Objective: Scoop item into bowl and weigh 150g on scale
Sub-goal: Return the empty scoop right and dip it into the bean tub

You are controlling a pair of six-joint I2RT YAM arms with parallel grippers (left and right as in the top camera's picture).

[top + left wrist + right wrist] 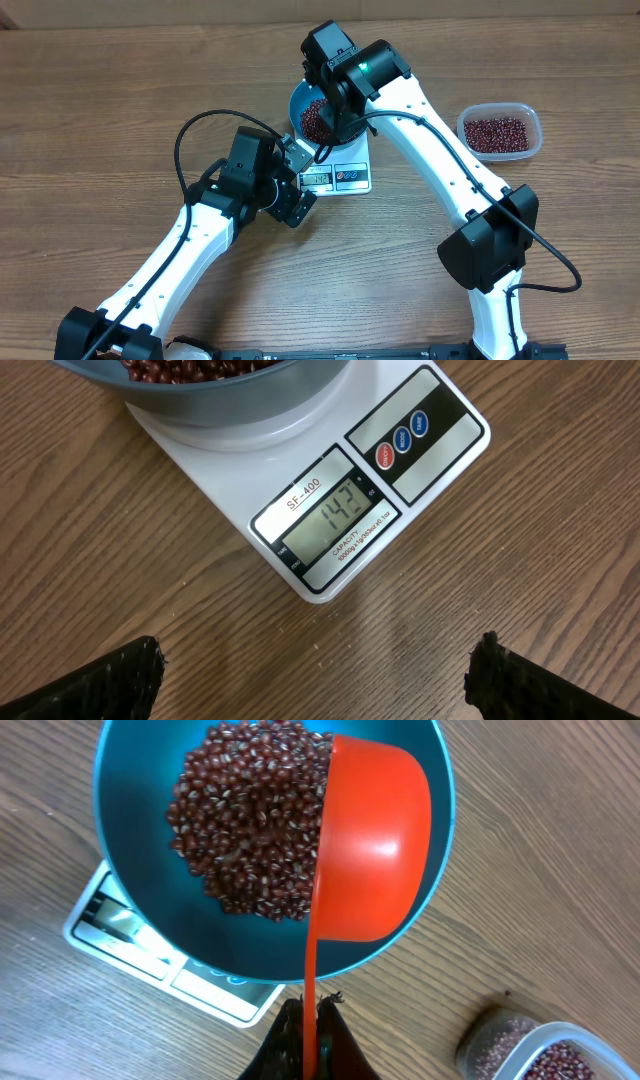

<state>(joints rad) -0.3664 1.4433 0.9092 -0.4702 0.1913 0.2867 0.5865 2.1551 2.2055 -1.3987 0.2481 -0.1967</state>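
The desk (100, 120) carries the scale (340, 510), with the bowl (130, 870) seated on its platform. A clear tub (499, 130) stands well apart, on the right side. The left tool (315, 665) hovers near the scale's display edge, jaws wide and empty. The right tool (312, 1020) is clamped on the handle of the orange scoop (375, 850), which is tilted on edge over the bowl. The beans (250, 830) lie heaped inside the bowl.

Worktop (120, 80): brown wood grain, matt, faint sheen. Scale (215, 455): smooth white plastic, glossy. Bowl (140, 870): smooth blue, satin, looks plastic. Beans (250, 820): dark red-brown, shiny skins. Scoop (375, 840): orange-red plastic, smooth, slight glare. Tub (537, 130), 3 o'clock of bowl: clear plastic. Left pincer (318, 675) fingers (105, 685): black, rough-grained, matt
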